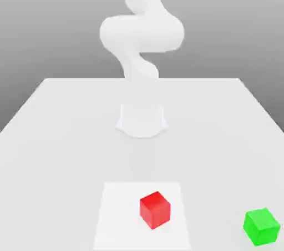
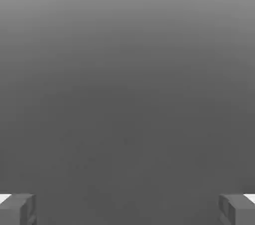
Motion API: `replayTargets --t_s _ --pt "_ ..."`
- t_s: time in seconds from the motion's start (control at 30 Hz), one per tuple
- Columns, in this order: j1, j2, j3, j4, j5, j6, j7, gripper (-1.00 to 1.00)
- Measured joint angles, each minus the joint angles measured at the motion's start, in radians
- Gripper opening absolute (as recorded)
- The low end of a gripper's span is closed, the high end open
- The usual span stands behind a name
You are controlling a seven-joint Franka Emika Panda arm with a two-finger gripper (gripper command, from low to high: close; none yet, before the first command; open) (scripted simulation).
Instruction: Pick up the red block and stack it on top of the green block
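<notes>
Red block [image 1: 155, 209] sits nr desk's [image 1: 55, 133] front edge, about mid-width; green block [image 1: 261, 226] beside it twd front corner on exterior view's right, well apart. Tool [image 2: 127, 209] spread wide, empty. Judged: grasp not begun; tool must descend onto red block.

worktop [image 1: 50, 133]: lying white and flat, filling the lower half of the frame
square patch [image 1: 119, 216]: sitting paler at bottom centre
backdrop [image 1: 44, 16]: showing plain grey above
</notes>
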Motion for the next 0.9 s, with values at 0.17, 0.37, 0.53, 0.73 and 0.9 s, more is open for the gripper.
replayTargets --t_s 0.17,0.37,0.53,0.73,0.9 --pt "0.052 0.188 -0.036 -0.077 0.014 0.095 -0.119 0.0" --pt "0.102 0.406 -0.066 -0.166 0.033 0.205 -0.259 0.0" --pt "0.125 0.587 -0.072 -0.241 0.043 0.297 -0.371 0.0" --pt "0.134 0.802 -0.067 -0.317 0.024 0.416 -0.47 0.0" --pt "0.108 0.983 -0.034 -0.299 0.055 0.564 -0.502 0.0"
